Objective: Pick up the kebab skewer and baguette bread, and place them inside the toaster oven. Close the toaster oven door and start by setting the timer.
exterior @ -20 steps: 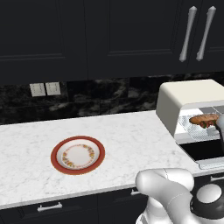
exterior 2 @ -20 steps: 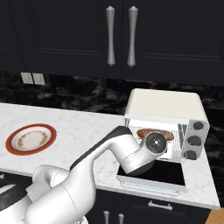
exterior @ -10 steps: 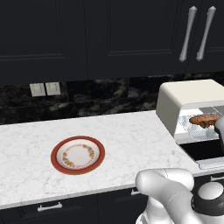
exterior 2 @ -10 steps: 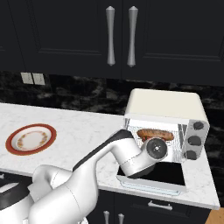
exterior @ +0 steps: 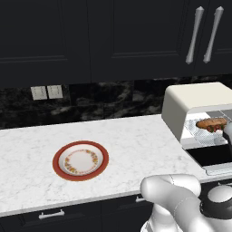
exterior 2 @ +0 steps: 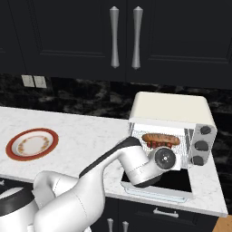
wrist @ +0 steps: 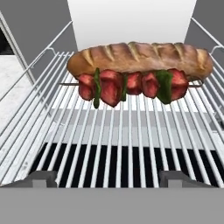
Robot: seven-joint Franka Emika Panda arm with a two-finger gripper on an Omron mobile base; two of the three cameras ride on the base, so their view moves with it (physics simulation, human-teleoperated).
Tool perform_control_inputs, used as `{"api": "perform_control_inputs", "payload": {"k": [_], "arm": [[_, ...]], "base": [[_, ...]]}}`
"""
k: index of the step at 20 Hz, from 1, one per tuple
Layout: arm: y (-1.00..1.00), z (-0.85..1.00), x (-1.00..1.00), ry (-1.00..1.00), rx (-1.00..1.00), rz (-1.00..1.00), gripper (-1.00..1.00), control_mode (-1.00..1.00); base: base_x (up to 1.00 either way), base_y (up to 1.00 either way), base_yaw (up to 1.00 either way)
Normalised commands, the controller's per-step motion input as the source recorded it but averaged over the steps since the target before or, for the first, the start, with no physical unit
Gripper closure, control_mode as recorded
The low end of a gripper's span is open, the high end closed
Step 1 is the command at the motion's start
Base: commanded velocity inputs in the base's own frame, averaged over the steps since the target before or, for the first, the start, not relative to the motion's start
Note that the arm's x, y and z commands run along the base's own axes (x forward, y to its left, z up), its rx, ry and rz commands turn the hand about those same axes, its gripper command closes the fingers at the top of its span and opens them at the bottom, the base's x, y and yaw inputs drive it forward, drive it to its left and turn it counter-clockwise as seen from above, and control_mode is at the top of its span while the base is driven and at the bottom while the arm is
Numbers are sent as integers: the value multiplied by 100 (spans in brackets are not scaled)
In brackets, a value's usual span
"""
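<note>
The baguette bread (wrist: 140, 54) lies across the wire rack (wrist: 131, 144) inside the toaster oven (exterior 2: 170, 106), with the kebab skewer (wrist: 131, 85) resting along its near side. My gripper (wrist: 109, 178) is in front of the rack, open, with nothing between its fingers; it is a short way from both foods. The toaster oven door (exterior 2: 158, 183) hangs open, flat over the counter edge below my hand. From the left, the baguette bread (exterior: 210, 122) shows inside the toaster oven (exterior: 199, 97).
A red-rimmed plate (exterior: 80, 161) sits bare on the marble counter (exterior: 131, 140) to the left of the oven. Three dark knobs (exterior 2: 202, 138) line the oven's right panel. Black cabinets with silver handles (exterior 2: 124, 38) hang above.
My hand has drawn back and down from the oven opening, uncovering the bread and skewer on the rack. The foods stay where they lie.
</note>
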Motion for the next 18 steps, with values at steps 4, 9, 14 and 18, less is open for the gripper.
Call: {"api": "perform_control_inputs", "payload": {"k": [4,9,14,18], "arm": [[0,-2,-2,-10,0,-2,-100,-100],[0,0,-6,-14,0,-12,-100,-100],[0,-1,0,-6,0,-3,-100,-100],[0,-15,0,-3,0,0,-100,-100]], "base": [[0,0,0],[0,0,0],[0,0,0],[0,0,0]]}}
